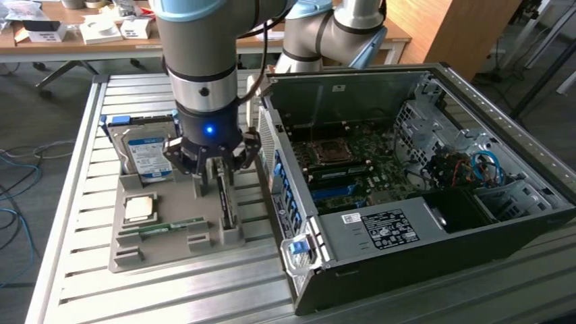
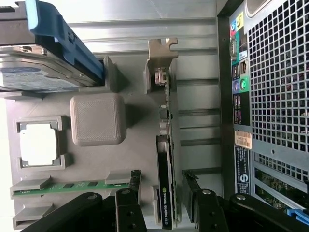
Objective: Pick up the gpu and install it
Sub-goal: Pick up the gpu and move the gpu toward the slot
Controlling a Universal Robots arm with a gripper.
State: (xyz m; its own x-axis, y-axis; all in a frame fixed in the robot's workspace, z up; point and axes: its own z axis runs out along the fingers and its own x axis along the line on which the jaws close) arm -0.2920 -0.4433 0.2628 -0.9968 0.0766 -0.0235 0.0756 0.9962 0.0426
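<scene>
Fig. | Gripper (image 1: 214,185): we see jaws spread, straddling the gpu (image 2: 165,169), clasping nothing | Room: bare table (image 1: 81,169) strip separates card from computer case (image 1: 405,223) | Gray tray (image 1: 131,255): holds gpu on edge in its slot, hard drive (image 1: 148,152), processor chip (image 1: 139,208), memory stick (image 1: 162,228)

- White lettering "NVIDIA QUADRO" along edge of gpu (image 2: 164,205); green logo mark just beside it.
- Tan barcode sticker (image 2: 243,139) on rear panel of computer case (image 2: 280,72): print not legible.
- White service label (image 1: 387,227) on metal cover inside case: codes and fine print, not legible.
- Hard drive (image 2: 34,77): blue-white label, wording unreadable.
</scene>
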